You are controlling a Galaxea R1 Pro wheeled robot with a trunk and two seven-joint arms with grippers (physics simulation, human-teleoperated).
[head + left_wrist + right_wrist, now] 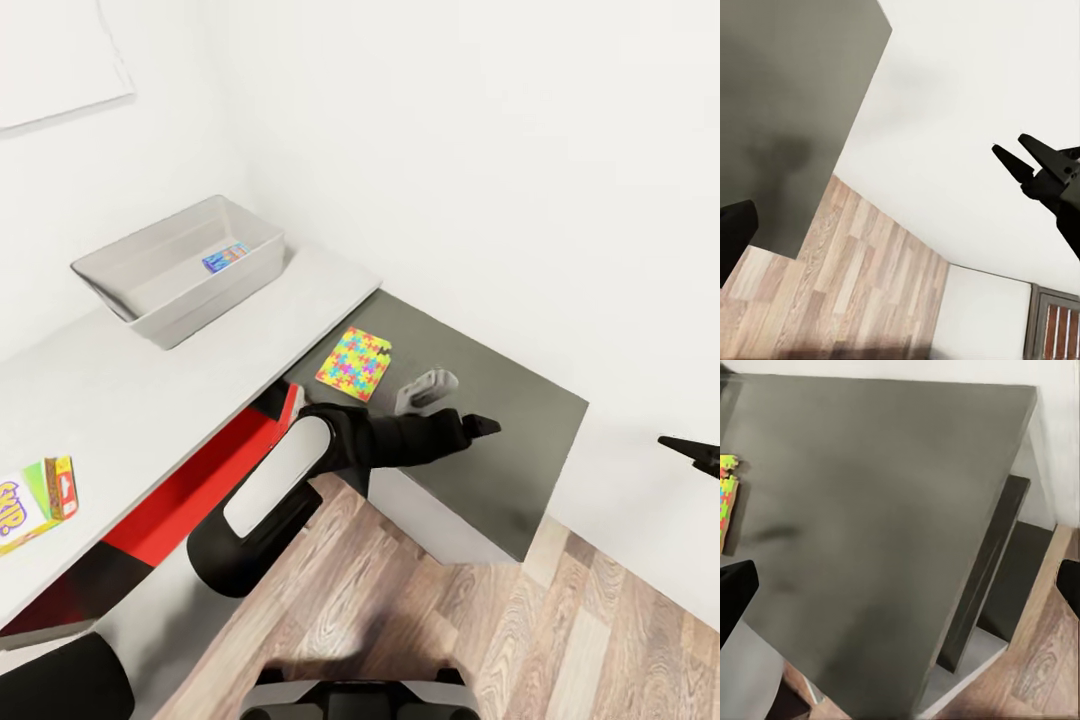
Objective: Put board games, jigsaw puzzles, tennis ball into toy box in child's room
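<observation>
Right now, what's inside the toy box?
One small blue board game lies flat on the floor of the toy box, toward its far end. The rest of the visible floor looks bare; the near wall hides the strip of floor just behind it.

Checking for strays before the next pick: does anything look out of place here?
Yes. One jigsaw puzzle lies askew on the low dark cabinet, at its edge beside the table, not in the toy box. The SKIP BO game also lies outside it, on the table.
</observation>
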